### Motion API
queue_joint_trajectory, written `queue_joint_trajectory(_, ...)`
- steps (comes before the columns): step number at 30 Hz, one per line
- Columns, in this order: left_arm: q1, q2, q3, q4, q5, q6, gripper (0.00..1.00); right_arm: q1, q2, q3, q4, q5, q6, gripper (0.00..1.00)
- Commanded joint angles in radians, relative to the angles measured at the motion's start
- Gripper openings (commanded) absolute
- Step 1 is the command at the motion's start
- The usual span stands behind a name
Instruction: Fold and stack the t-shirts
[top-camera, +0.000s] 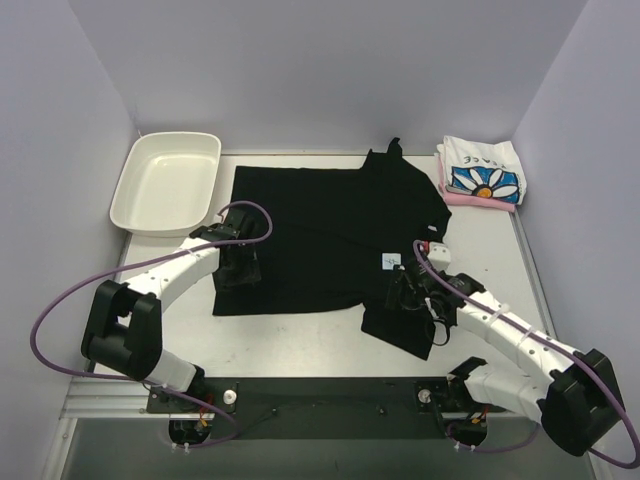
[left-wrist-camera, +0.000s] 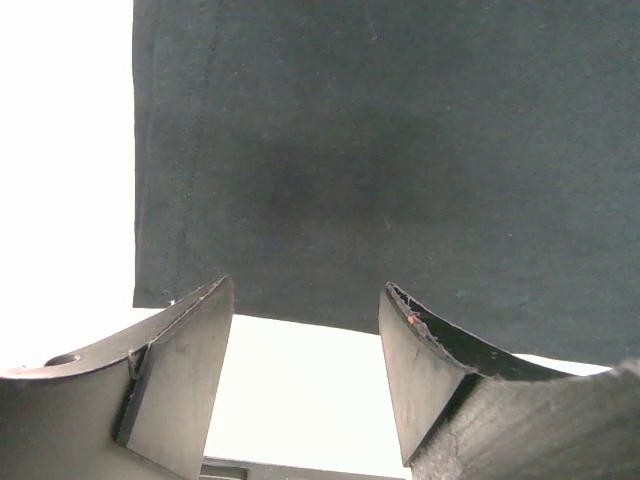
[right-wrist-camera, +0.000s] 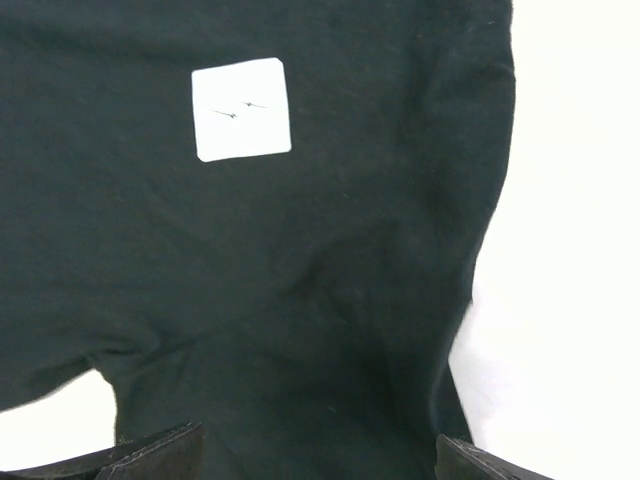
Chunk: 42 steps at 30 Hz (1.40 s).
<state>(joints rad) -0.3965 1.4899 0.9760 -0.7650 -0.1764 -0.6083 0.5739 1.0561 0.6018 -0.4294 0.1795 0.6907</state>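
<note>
Left gripper (top-camera: 240, 264) hangs released, jaws apart with nothing between them, at the 8 o'clock hem corner of the black t-shirt (top-camera: 320, 225). Right gripper (top-camera: 412, 292) gapes wide and empty over the rumpled sleeve at 5 o'clock, just below the white tag (right-wrist-camera: 241, 108). The shirt lies spread mid-table. Whether either gripper touches cloth is probably not decidable from these views.

Two things could go wrong. The left jaws may close on bare table (top-camera: 300, 335) short of the hem and miss. The right may pinch a bunched wad, so the fold drags skewed.

Cloth swung toward 1 o'clock could disturb the folded daisy t-shirt (top-camera: 485, 172) on the pink t-shirt (top-camera: 470, 199). The tray (top-camera: 128, 195) crowds 10 o'clock. Free table runs along 6 o'clock.
</note>
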Motion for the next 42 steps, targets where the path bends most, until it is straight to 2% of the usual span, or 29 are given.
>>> queue_joint_trajectory(1, -0.001, -0.028, 0.007, 0.000, -0.035, -0.034, 0.69, 0.041, -0.037, 0.047, -0.159, 0.127, 0.020, 1.00)
queue_joint_trajectory(6, -0.002, -0.036, 0.042, 0.000, -0.046, -0.044, 0.69, 0.067, -0.068, 0.134, -0.207, 0.179, 0.010, 1.00)
queue_joint_trajectory(9, -0.001, -0.039, 0.076, -0.008, -0.046, -0.041, 0.69, 0.070, -0.048, 0.148, -0.189, 0.120, 0.012, 1.00)
queue_joint_trajectory(16, -0.002, -0.094, 0.079, 0.010, -0.031, -0.039, 0.70, 0.078, 0.031, -0.008, 0.045, 0.008, 0.046, 1.00)
queue_joint_trajectory(20, -0.001, -0.143, 0.038, 0.053, -0.025, -0.053, 0.85, 0.078, 0.099, -0.069, 0.173, -0.035, 0.043, 1.00)
queue_joint_trajectory(24, 0.001, -0.192, 0.007, 0.070, -0.015, -0.054, 0.90, 0.095, 0.159, -0.098, 0.216, -0.061, 0.061, 1.00)
queue_joint_trajectory(35, 0.002, -0.243, 0.000, 0.047, -0.038, -0.062, 0.91, 0.181, 0.070, -0.180, 0.130, -0.017, 0.151, 1.00)
queue_joint_trajectory(42, 0.002, -0.258, -0.002, 0.038, -0.040, -0.067, 0.91, 0.250, 0.015, -0.171, 0.009, 0.047, 0.234, 1.00)
